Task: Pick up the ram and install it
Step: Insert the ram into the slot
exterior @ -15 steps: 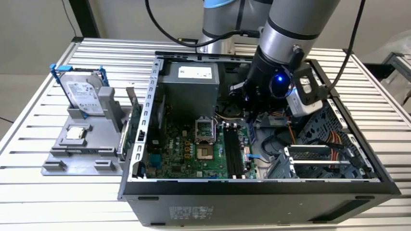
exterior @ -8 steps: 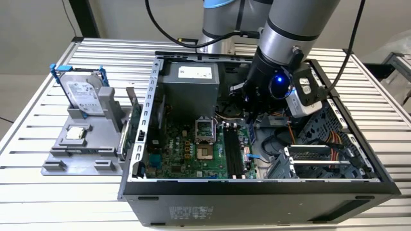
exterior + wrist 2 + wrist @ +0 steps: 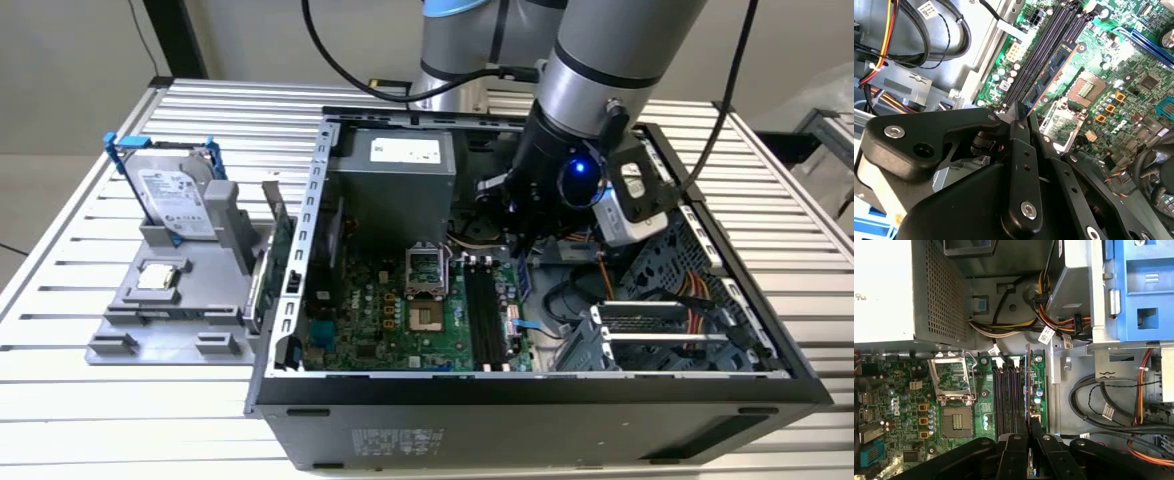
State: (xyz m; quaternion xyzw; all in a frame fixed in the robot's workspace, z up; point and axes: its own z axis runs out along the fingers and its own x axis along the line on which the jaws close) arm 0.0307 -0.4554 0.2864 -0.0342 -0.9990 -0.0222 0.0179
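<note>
Exterior view: the arm reaches down into the open computer case (image 3: 320,210). The gripper (image 3: 531,232) sits low over the motherboard (image 3: 400,310), above the black memory slots (image 3: 489,318) beside the empty processor socket (image 3: 424,270). Finger gap can't be read from here. The grey power supply (image 3: 395,180) stands toward the exterior view's left of the arm. Outside the case, toward the exterior view's left, a grey fixture (image 3: 167,310) carries a hard drive in a blue frame (image 3: 171,195) standing upright and a small square silver chip (image 3: 160,277) lying flat.

Second wrist view: the black fingers (image 3: 1018,150) are drawn close together with a thin board edge pinched between them. That is the ram (image 3: 1051,75), a narrow stick with dark chips, running away from the fingertips along the memory slots (image 3: 1046,42). It lies in line with the slots, at the slot farthest from the processor socket (image 3: 1085,90); seated or just above, can't tell. Cables (image 3: 929,35) bundle off to the side of the slots.

First wrist view: gripper (image 3: 1028,426) fingers nearly shut, clamped on the ram (image 3: 1027,385), seen edge-on as a thin line standing upright. It is at the slot row (image 3: 1006,397), on the side away from the processor socket (image 3: 956,390). Blue drive bay (image 3: 1146,295) and orange cables (image 3: 1140,395) beyond.
</note>
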